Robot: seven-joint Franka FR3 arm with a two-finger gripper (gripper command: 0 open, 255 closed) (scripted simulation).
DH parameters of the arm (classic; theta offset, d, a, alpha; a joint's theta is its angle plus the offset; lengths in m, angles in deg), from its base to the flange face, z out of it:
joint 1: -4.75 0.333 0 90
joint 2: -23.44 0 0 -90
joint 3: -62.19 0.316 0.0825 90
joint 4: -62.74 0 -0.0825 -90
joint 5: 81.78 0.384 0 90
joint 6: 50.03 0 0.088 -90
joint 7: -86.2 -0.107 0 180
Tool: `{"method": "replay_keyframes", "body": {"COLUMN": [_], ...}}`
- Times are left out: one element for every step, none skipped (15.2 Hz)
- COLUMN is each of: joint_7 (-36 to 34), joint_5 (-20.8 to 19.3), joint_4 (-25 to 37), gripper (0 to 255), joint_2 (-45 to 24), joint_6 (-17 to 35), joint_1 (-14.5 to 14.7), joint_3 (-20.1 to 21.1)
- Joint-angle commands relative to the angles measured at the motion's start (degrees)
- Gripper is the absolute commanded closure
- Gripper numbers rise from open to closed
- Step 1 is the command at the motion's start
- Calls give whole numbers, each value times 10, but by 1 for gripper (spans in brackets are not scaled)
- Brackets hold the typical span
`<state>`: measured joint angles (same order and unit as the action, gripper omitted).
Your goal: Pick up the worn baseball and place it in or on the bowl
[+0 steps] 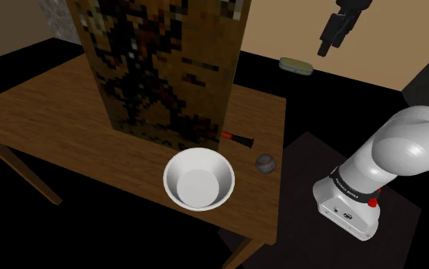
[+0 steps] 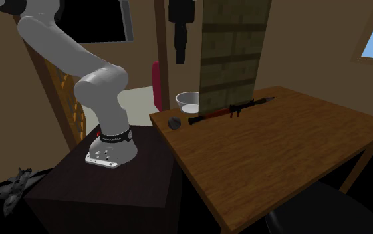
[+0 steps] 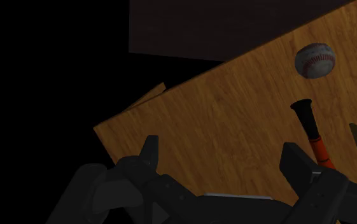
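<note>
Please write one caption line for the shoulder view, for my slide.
Claw high up, apart from the table where the baseball lies beside the white bowl.

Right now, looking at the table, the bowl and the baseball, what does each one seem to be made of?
Table: wood, going by the brown grain streaks, with a dull sheen. Bowl: plain white and smooth, possibly ceramic or plastic; the look leaves it open. Baseball: greyish white cover with red stitching, scuffed, probably leather, though that is a guess.
</note>
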<state>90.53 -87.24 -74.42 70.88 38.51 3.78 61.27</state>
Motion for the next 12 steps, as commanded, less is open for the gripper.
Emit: {"method": "replay_keyframes", "body": {"joint_7": [0,-9,-18,-27,-36,-45,-54,-63,-71,-80,-89,-98], "joint_5": [0,6,12,18,25,32,39,46,54,62,70,79], "joint_4": [0,-18,-36,-53,-69,-86,-102,-117,-132,-147,-161,-174], "gripper": [0,0,0,0,0,0,0,0,0,0,0,0], "joint_2": [0,4,7,9,11,13,13,13,13,11,9,6], "joint_6": [0,10,20,31,42,53,64,75,87,100,112,126], "joint_1": [0,2,4,7,9,12,15,19,22,26,31,35], "joint_3": [0,6,11,17,23,29,35,42,49,56,63,70]}}
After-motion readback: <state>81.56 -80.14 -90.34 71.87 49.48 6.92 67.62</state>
